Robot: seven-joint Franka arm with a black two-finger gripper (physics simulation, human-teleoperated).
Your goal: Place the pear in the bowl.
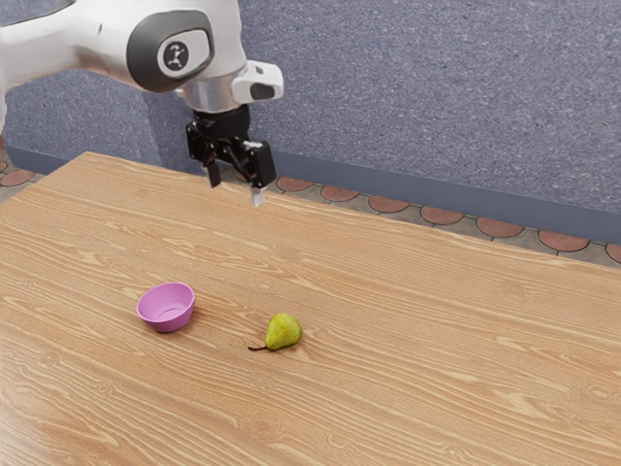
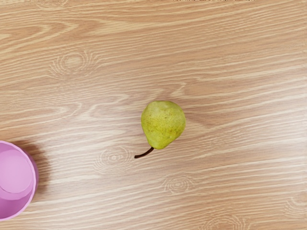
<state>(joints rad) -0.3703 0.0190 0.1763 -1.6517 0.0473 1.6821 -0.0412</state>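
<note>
None of the moving is done: the pear point(image 1: 284, 331) lies on the table point(image 1: 408, 320), outside the bowl point(image 1: 167, 309), which stands upright and empty. Your gripper point(image 1: 237, 191) is open, its fingers apart with nothing between them, well above the wood. On a clock face laid over the exterior view and centred on the pear, the bowl sits between 9 and 10 o'clock, near but not touching, and your gripper hangs between 11 and 12. You have the whole job left, I judge: lower, grasp, lift, carry across, release.

The pear is yellow-green and finely speckled, a fat round body narrowing to a short neck; its dark, curved stem point(image 2: 144, 154) points to about 8 o'clock in the exterior view. Closing across the rounded body looks surer than pinching the neck. The bowl is smooth, pink-purple, round-rimmed, with sloping walls; the tabletop shows pale, wavy grain and ringed knots.
</note>
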